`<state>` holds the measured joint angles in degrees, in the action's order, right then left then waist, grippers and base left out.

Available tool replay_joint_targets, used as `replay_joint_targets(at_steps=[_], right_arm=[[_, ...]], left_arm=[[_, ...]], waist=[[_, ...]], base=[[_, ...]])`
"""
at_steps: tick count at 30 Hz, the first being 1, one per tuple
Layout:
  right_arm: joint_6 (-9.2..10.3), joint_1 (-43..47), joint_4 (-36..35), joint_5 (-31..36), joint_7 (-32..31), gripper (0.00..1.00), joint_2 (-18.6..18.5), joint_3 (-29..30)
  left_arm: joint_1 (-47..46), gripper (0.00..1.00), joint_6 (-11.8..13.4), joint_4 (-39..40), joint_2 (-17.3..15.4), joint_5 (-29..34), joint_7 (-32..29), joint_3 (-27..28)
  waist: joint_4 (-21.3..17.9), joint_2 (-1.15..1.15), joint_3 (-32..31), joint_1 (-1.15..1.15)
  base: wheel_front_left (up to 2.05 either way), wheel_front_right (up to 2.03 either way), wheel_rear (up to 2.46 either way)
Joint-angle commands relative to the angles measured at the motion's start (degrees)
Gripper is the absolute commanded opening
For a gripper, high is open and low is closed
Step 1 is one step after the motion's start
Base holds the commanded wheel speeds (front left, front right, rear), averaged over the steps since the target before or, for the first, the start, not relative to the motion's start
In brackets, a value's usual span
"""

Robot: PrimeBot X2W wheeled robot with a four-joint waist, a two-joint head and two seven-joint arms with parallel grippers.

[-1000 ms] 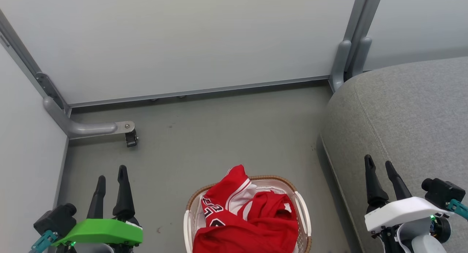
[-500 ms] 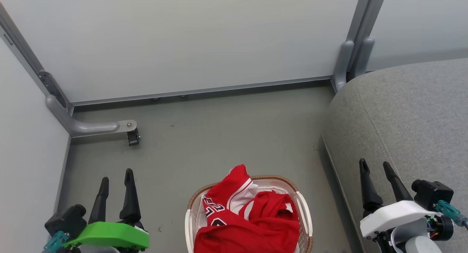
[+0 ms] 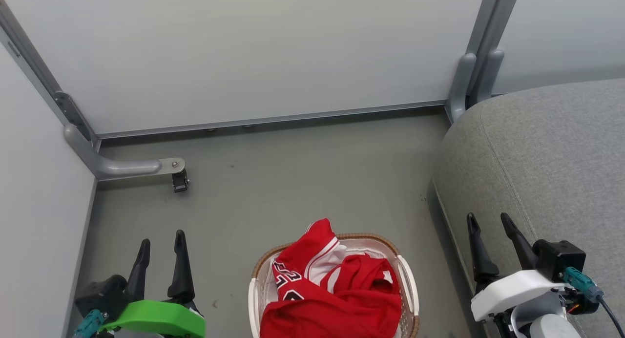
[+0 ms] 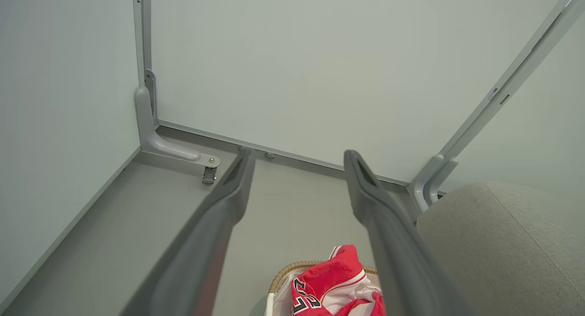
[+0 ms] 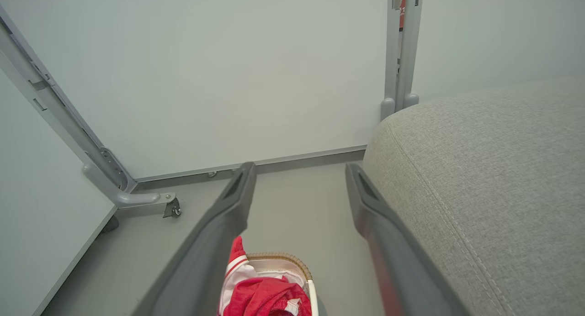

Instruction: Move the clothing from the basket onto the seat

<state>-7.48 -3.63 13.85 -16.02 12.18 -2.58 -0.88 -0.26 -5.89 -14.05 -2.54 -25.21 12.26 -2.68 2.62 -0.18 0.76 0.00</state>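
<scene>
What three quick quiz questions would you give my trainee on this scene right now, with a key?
1. True or false: the clothing already lies on the seat.
2. Multiple choice: in the head view, the basket stands A) on the floor, between the two grippers; B) on top of the seat; C) against the far wall.
3. Fill in: the left gripper and the right gripper both have their jaws ____.

Key: 1 false, it is piled in the basket. 2 A. 3 open, holding nothing.
</scene>
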Motion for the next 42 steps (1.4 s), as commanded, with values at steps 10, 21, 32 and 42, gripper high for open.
replay_joint_targets(at_steps=[10,21,32,42], right_arm=[[-0.01,-0.78,0.32,5.23,1.68,1.00,-0.39,-0.40],[-0.01,-0.65,0.56,9.05,2.75,1.00,-0.44,-0.55],[-0.01,-1.07,0.78,10.08,3.11,1.00,-0.46,-0.41],[-0.01,-1.30,0.90,9.70,3.11,1.00,-0.46,-0.12]], left_arm=[[0.97,1.00,0.44,-1.14,-0.49,3.93,1.57,-0.61],[0.92,1.00,0.06,-2.93,-0.51,7.12,2.63,-1.27],[0.42,1.00,-0.09,-3.02,-0.52,8.14,3.00,-1.21],[0.48,1.00,-0.10,-2.48,-0.51,8.40,3.00,-1.30]], waist=[[0.40,0.16,0.08,0.00],[0.70,0.18,-0.05,0.00],[0.82,0.18,0.01,0.00],[0.84,0.18,0.08,0.00]], base=[[0.00,0.00,0.00],[0.00,0.00,0.00],[0.00,0.00,0.00],[0.00,0.00,0.00]])
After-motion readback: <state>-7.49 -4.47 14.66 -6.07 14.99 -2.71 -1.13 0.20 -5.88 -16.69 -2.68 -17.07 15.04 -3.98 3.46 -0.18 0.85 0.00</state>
